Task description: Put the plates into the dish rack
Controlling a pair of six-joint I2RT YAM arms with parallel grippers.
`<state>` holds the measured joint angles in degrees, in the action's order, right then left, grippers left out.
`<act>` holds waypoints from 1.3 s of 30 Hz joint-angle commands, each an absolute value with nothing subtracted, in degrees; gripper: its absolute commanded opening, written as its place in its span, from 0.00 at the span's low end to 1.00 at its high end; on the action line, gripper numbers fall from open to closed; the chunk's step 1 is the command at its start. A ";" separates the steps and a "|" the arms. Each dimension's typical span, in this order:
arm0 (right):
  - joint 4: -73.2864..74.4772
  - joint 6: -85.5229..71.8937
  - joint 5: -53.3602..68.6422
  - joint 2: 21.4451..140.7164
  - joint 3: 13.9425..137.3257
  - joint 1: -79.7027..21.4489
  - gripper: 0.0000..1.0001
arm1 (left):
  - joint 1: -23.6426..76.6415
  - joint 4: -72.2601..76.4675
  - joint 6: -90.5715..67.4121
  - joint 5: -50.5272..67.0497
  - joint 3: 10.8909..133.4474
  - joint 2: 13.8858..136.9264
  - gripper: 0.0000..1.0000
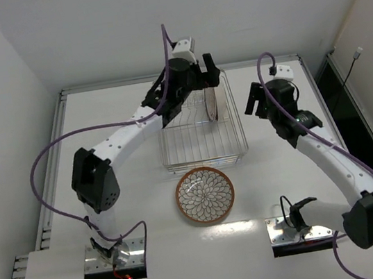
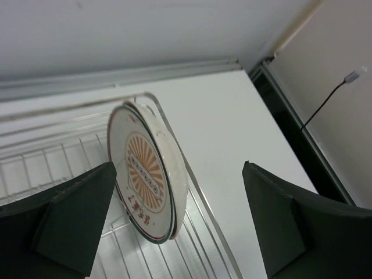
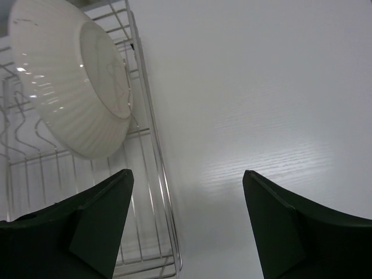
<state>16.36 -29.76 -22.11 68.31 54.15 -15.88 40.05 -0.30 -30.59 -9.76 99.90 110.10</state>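
The silver wire dish rack (image 1: 196,153) stands at the table's middle. Two small plates (image 1: 212,103) stand on edge, stacked together, at its far right side. The left wrist view shows their orange-and-white sunburst faces (image 2: 145,174); the right wrist view shows a white ribbed back (image 3: 64,87). The large petal-pattern plate (image 1: 205,196) lies flat on the table in front of the rack. My left gripper (image 1: 209,73) is open and empty, just above the standing plates. My right gripper (image 1: 255,103) is open and empty, to the right of the rack.
The table's raised rim (image 1: 180,74) runs along the back and both sides. A dark gap (image 1: 338,99) and a wall lie past the right rim. The rack's right wire wall (image 3: 154,168) is close to my right gripper's left finger (image 3: 87,232).
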 commanded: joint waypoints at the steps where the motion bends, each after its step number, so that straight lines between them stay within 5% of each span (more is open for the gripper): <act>1: 16.51 -29.36 -17.42 62.15 57.57 -15.03 0.74 | 40.43 -1.40 -23.04 -14.75 101.16 101.26 0.90; 9: 21.62 -33.48 -3.46 52.75 55.56 -14.50 0.74 | 40.96 3.41 -12.22 -21.79 83.98 86.96 0.91; 13: 18.38 -39.80 5.50 41.62 43.27 -14.50 0.74 | 43.67 5.98 -7.92 -30.98 78.33 82.01 1.00; 22: 20.03 -53.17 13.62 21.19 20.93 -15.29 0.74 | 47.55 7.56 -7.90 -40.07 75.23 73.93 1.00; 27: 20.04 -56.77 17.66 19.69 12.93 -15.82 0.71 | 47.55 17.73 -5.46 -42.01 63.82 66.98 1.00; 39: 10.48 -63.27 17.14 25.47 2.47 -21.61 0.70 | 48.08 21.36 -2.46 -48.07 61.44 64.69 1.00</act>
<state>18.28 -60.58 16.51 22.52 3.31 -19.79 47.70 17.06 -3.20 -45.69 62.04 66.15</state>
